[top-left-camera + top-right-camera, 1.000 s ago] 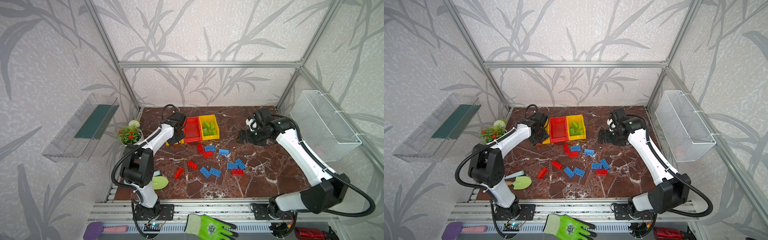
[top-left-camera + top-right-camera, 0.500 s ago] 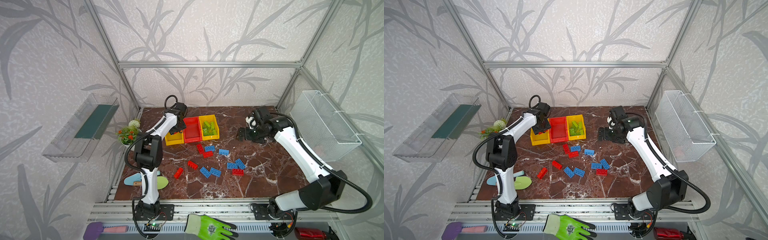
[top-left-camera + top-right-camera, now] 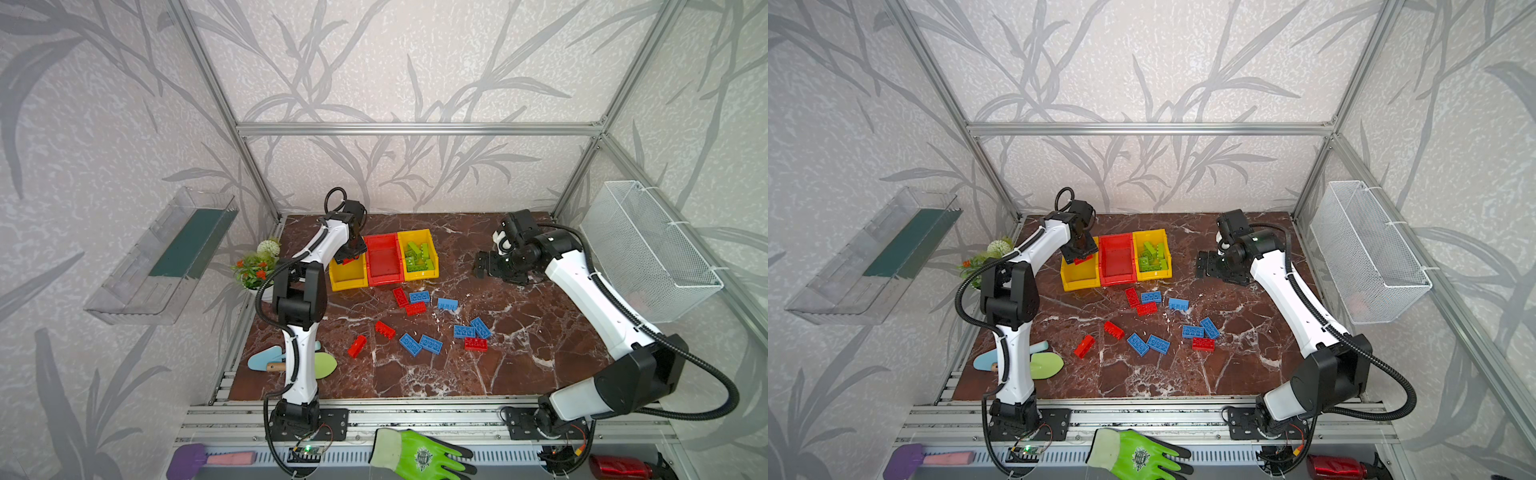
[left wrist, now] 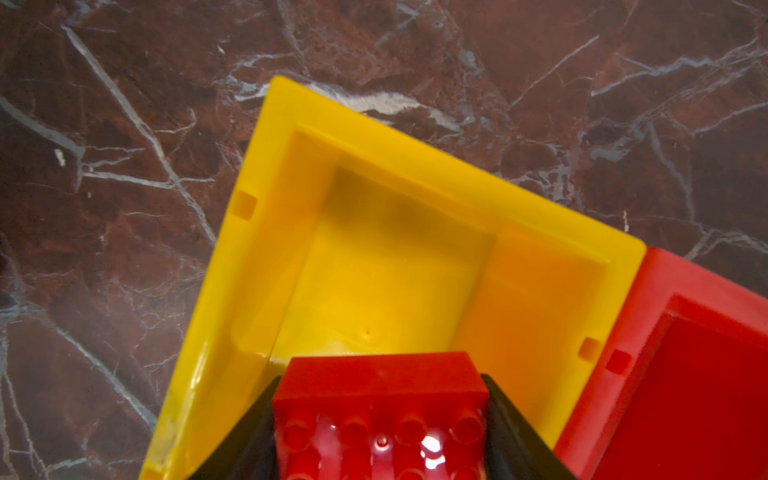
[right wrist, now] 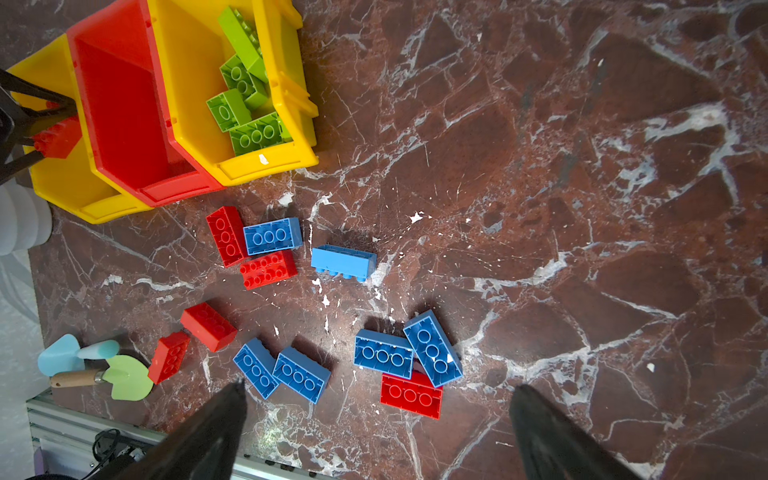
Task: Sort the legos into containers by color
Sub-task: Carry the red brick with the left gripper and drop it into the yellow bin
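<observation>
— So, how far are you?
— The green bricks [image 3: 417, 257] are binned. My left gripper [image 4: 380, 415] holds a red brick [image 4: 380, 390] over the left-end yellow bin [image 4: 249, 266]. My right gripper [image 5: 378, 390] is wide, empty. Several blue bricks [image 3: 431, 344] and red ones wait mid-table [image 3: 540, 365].

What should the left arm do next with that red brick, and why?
Probably open the left gripper and drop the red brick. The brick hangs clamped in the gripper over the left yellow bin, inside its rim, and that bin looks empty. The red bin beside it looks empty too, so either could take the reds.
</observation>
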Robot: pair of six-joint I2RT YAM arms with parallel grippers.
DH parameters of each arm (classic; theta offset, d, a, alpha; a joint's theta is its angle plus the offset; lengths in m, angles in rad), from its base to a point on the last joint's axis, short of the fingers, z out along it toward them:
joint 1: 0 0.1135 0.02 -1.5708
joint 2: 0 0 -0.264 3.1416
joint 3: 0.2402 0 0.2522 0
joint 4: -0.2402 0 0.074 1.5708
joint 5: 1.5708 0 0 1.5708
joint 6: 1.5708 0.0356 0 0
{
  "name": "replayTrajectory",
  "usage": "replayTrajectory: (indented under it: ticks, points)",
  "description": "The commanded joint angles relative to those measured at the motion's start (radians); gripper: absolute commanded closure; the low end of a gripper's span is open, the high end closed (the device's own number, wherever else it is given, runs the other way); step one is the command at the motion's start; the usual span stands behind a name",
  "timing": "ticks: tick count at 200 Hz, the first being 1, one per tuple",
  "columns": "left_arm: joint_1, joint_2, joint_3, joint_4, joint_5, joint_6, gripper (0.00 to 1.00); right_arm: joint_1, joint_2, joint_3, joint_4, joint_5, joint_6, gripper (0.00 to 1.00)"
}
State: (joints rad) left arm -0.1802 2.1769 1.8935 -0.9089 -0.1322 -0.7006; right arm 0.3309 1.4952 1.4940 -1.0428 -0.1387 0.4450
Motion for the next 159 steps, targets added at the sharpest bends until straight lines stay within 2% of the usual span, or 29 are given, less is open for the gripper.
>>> replayTrajectory:
  ticks: [1, 29, 111, 159]
  points:
    - [0.005, 0.018, 0.044, -0.038, 0.017, 0.031, 0.37, 0.012, -0.002, 0.023, 0.003, 0.025, 0.024, 0.01]
    - [0.007, 0.024, 0.052, -0.036, 0.031, 0.033, 0.29, 0.02, -0.011, 0.012, 0.0, 0.034, 0.036, 0.01]
    - [0.007, 0.003, 0.022, -0.026, 0.051, 0.028, 0.25, 0.034, -0.056, -0.011, -0.015, 0.058, 0.046, 0.01]
    - [0.007, -0.06, -0.014, -0.01, 0.046, 0.03, 0.18, 0.039, -0.088, -0.042, -0.022, 0.059, 0.048, 0.01]
